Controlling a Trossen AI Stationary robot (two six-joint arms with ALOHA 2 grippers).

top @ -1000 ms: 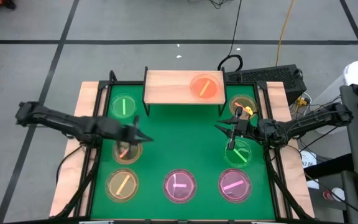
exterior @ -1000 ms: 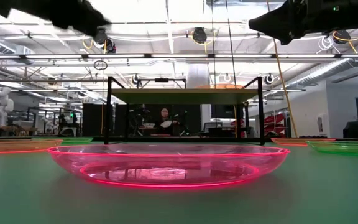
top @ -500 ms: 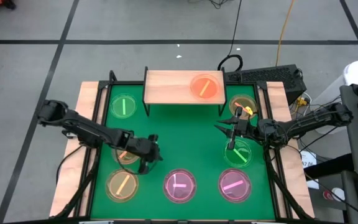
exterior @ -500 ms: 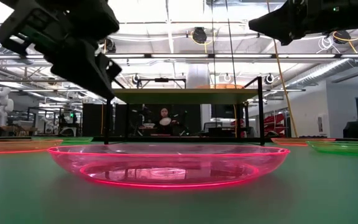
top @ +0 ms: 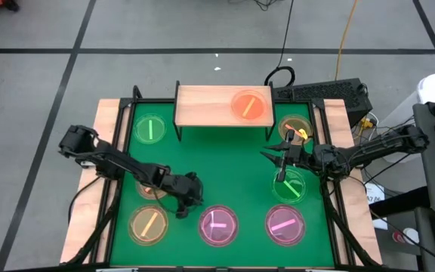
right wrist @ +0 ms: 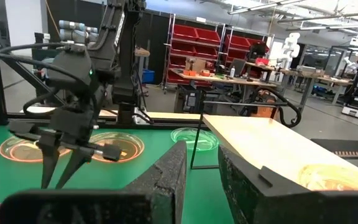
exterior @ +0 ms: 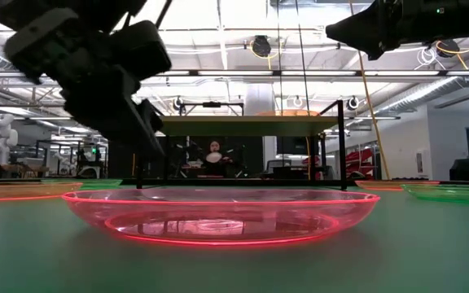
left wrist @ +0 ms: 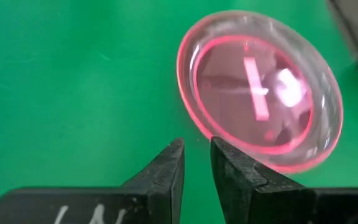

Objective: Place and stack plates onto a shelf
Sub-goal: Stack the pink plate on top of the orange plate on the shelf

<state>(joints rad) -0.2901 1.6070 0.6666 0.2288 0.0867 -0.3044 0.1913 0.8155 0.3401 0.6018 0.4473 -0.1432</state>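
On table (top: pixel 225 162), seven plates (top: pixel 219 225).

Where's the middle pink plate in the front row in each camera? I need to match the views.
High view: the pink plate sits mid front row, beside the left gripper.
Low view: it fills the central foreground.
Left wrist view: it lies just beyond that arm's own fingers.
Right wrist view: its edge shows in the bottom left corner.
Shared landmark: the left gripper, seen in all four views.
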